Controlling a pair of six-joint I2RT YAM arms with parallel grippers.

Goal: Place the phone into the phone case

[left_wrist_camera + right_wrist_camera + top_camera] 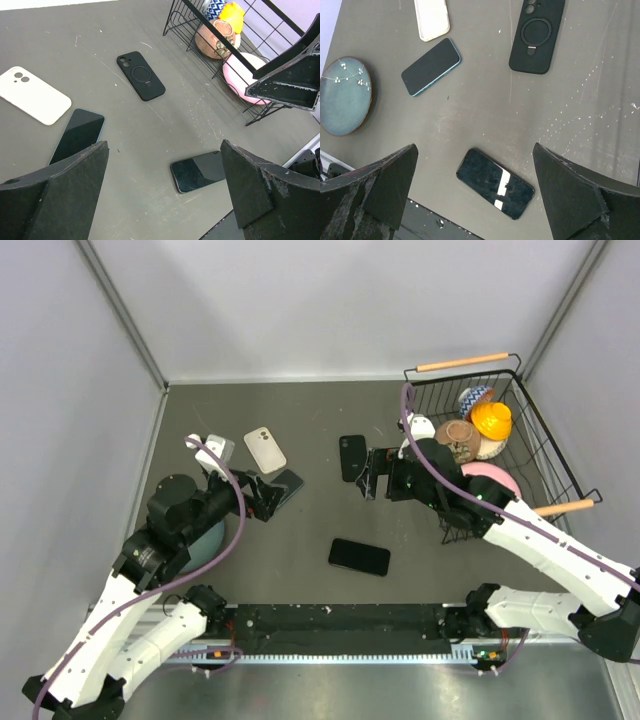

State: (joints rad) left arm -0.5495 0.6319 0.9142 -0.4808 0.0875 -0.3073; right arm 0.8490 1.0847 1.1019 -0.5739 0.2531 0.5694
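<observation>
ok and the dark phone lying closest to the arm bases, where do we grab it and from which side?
Probably best to pinch the dark phone across its two long edges, near mid-length, coming straight down from above. It lies flat, screen up, on the table, so only the thin edges offer purchase, and nothing beside it is in the way.

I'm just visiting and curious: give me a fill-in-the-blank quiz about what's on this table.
The phone case with a ring is ___. The blue-edged phone and the black phone both lie screen ___. The yellow bowl sits in the wire ___. The left pincer and the right pincer are both ___.
Answers: black; up; basket; open.
</observation>
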